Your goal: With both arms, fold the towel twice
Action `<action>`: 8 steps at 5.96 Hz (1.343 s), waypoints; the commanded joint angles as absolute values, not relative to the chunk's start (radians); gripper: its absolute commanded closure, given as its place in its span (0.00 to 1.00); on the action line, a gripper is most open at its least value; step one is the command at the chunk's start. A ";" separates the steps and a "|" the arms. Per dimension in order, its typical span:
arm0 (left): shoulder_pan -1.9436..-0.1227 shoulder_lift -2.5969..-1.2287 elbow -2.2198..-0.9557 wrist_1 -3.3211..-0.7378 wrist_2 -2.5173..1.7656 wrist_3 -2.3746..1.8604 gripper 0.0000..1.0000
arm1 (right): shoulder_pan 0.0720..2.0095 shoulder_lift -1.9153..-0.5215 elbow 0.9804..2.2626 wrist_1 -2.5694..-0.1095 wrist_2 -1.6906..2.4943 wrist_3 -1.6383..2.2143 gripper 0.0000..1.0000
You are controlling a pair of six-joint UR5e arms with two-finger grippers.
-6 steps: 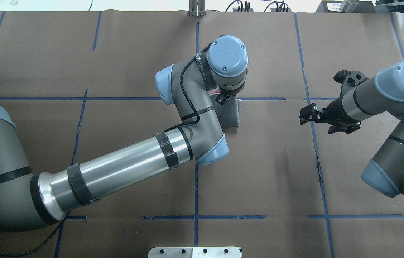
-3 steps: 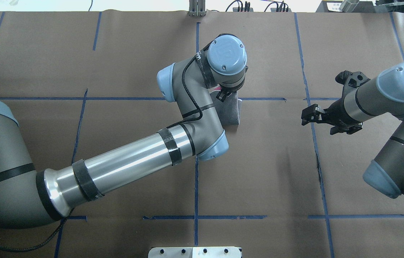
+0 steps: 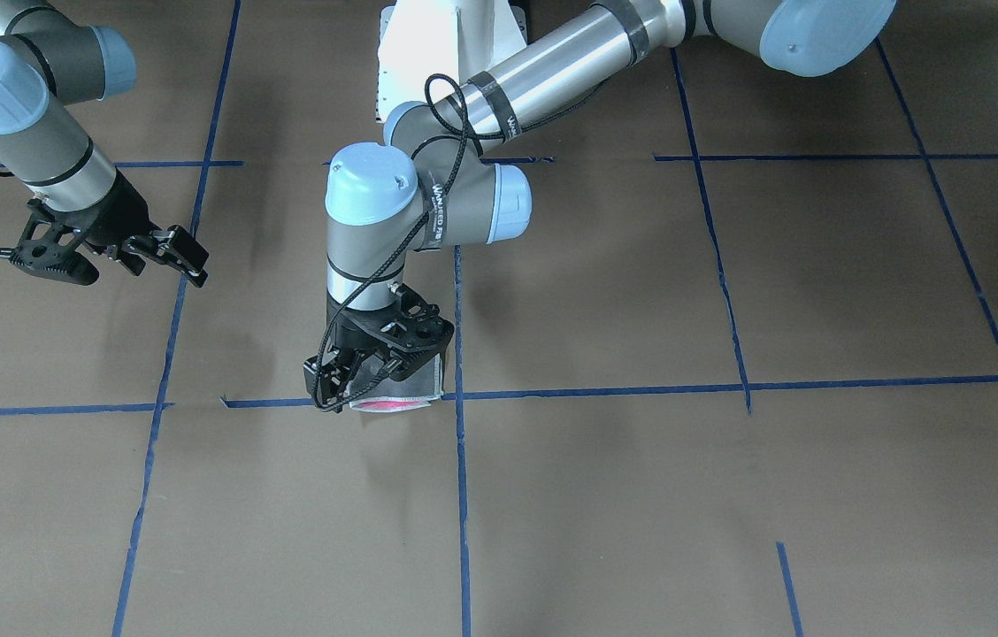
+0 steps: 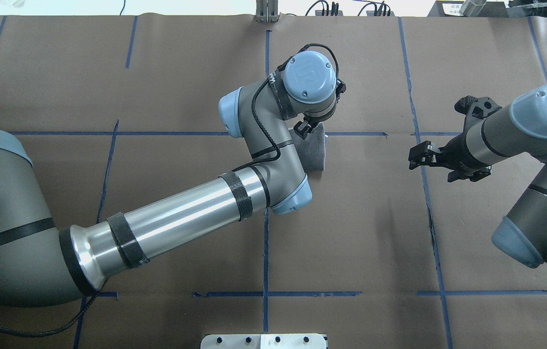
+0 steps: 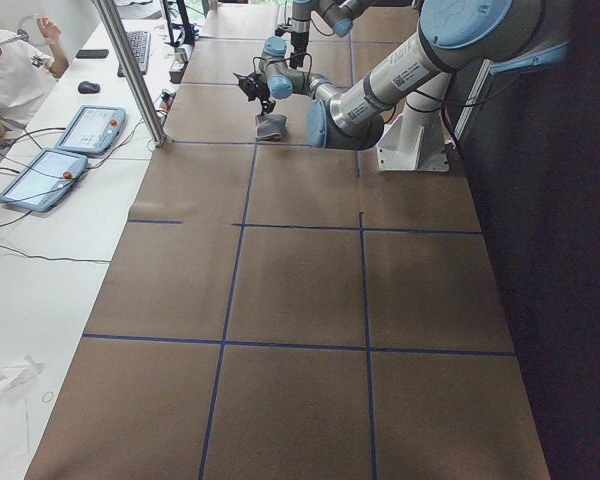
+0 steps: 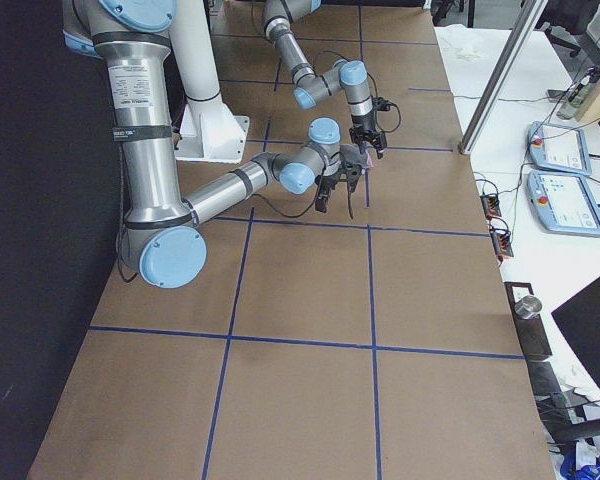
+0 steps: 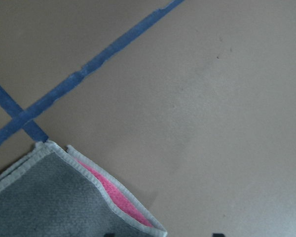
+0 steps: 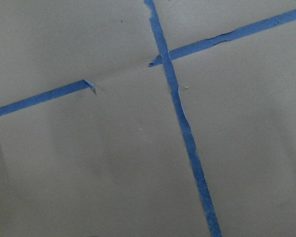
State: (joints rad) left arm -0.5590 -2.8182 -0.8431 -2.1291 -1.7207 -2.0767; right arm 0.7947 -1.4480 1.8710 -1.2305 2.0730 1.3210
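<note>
The towel (image 4: 316,154) lies folded on the brown paper, grey face up, by a crossing of blue tape lines. Its pink inner face shows at the open edge in the front-facing view (image 3: 415,382) and the left wrist view (image 7: 44,202). My left gripper (image 3: 341,387) hangs just over the towel's far edge (image 4: 306,129), pointing down. It is open and holds nothing, with only its fingertips showing at the bottom of the wrist view. My right gripper (image 4: 415,156) is open and empty. It hovers above the table well to the right of the towel (image 3: 183,255).
Brown paper with a grid of blue tape (image 4: 265,242) covers the table. The white pedestal base (image 3: 446,44) stands behind the left arm. A metal plate (image 4: 264,341) sits at the near edge. An operator and tablets (image 5: 40,175) are at a side table.
My left wrist has turned and shifted slightly away from the robot, and its fingers now stand off the towel's edge. The towel lies still. The right gripper has barely moved.
</note>
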 commanded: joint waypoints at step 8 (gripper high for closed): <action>-1.108 -1.756 -1.872 -1.669 -2.296 -0.888 0.00 | 1.363 -1.638 1.987 -1.657 2.342 0.280 0.00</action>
